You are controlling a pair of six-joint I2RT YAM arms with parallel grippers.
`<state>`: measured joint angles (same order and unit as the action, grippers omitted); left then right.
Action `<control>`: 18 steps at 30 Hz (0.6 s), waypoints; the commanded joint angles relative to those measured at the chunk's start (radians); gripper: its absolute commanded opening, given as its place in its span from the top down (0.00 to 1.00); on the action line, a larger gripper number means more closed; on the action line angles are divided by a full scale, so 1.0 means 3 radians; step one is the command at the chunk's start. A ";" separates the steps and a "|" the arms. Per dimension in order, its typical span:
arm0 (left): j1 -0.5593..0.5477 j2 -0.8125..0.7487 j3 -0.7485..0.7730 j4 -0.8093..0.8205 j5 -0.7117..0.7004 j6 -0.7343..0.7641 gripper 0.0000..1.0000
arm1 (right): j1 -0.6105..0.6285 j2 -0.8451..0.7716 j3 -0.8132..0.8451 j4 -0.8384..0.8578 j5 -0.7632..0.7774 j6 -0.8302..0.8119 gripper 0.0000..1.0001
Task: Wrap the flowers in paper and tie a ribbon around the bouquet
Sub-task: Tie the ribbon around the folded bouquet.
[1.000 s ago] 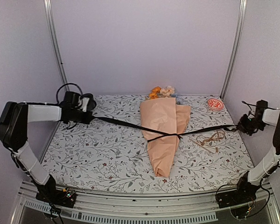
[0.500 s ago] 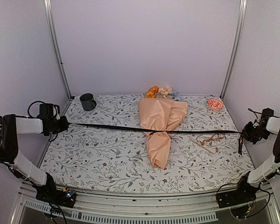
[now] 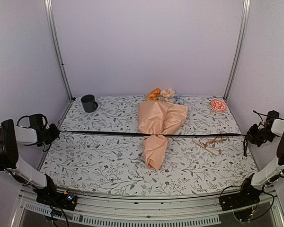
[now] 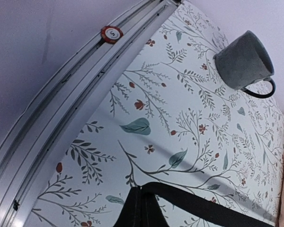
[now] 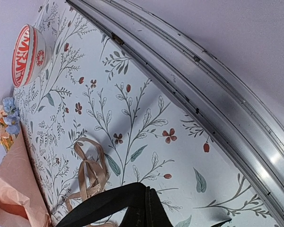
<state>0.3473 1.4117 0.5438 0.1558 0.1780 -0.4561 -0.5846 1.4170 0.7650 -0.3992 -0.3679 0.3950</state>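
Floral table cover [image 3: 109,161], ribbon [image 3: 99,133] taut across bouquet [image 3: 157,125] — left gripper [image 3: 53,133], right gripper [image 3: 249,137] each clamped on an end

The left arm [image 3: 23,135] is stretched far out to its own side, its lower link rising from the base and its white forearm lying nearly level. The left fingers [image 3: 53,134] point inward, toward the right fingers [image 3: 249,136], and are pressed tight on one end of the ribbon [image 3: 109,133]. The right arm [image 3: 277,126] mirrors this pose: reached far outward, elbow bent, wrist turned inward. Its fingers pinch the other ribbon end, with a short tail hanging just below them. The two pairs of fingers face each other, well apart, with the ribbon pulled straight and taut between them
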 commanded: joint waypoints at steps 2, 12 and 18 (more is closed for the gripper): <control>0.0404 -0.0098 -0.0118 0.0452 -0.0114 -0.0297 1.00 | -0.0296 -0.0151 -0.0002 0.0187 0.0195 0.0027 0.99; 0.0773 -0.0208 -0.0284 0.0649 -0.0114 -0.0474 1.00 | -0.0418 -0.0215 -0.0028 0.0204 0.0199 0.0041 0.99; 0.0821 -0.0189 -0.0325 0.0682 -0.0188 -0.0478 1.00 | -0.0462 -0.0214 -0.0034 0.0216 0.0163 0.0043 0.99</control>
<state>0.5274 1.3731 0.4438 0.2443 0.2878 -0.5743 -0.6590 1.3762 0.7444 -0.4385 -0.4480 0.3927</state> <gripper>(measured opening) 0.004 0.007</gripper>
